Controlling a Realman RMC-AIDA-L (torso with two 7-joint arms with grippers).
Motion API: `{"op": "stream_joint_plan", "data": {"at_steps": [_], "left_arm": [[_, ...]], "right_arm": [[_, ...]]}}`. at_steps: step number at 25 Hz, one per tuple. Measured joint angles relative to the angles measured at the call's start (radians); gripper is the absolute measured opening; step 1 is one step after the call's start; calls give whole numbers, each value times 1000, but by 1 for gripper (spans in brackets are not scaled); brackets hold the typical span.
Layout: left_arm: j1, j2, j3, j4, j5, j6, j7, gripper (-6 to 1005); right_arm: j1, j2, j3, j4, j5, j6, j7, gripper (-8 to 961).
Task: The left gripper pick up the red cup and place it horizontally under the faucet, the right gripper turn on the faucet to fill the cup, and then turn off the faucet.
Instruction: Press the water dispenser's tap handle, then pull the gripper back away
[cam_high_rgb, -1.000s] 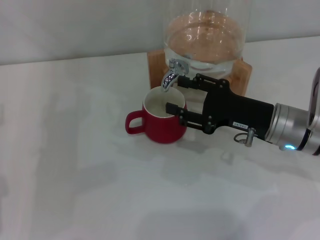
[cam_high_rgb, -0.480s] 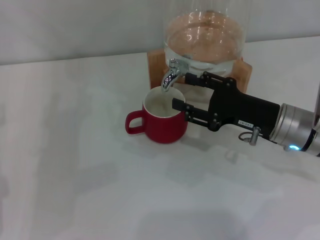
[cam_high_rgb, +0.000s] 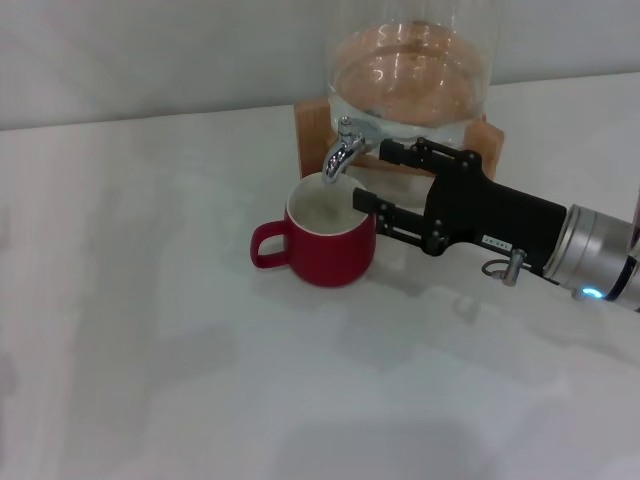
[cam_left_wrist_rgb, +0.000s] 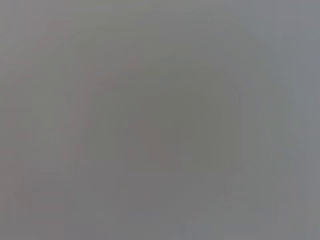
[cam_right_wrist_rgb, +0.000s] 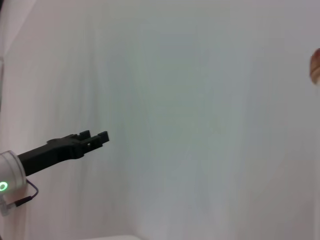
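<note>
White table (cam_high_rgb: 150, 330); red cup (cam_high_rgb: 325, 245) under faucet (cam_high_rgb: 343, 148), right tool (cam_high_rgb: 373, 180) open beside

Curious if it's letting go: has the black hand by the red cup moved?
Yes. The right hand has backed toward the head view's right, away from the unmoved red cup.

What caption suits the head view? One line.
Right claw open beside the red cup, which stands under the chrome faucet.

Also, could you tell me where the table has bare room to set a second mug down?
The table is bare left of and in front of the red cup. It is crowded right of the cup, where the open right gripper reaches in by the faucet and glass jar.
</note>
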Motion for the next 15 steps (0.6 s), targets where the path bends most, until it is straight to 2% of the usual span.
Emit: {"op": "stream_joint_plan", "data": {"at_steps": [9, 15], "left_arm": [[1, 0, 0, -1, 0, 0, 0, 698], [7, 0, -1, -2, 0, 0, 0, 698]], "right_arm": [[-9, -3, 0, 0, 28, 1, 0, 680], [-50, -5, 0, -4, 28, 60, 0, 680]]}}
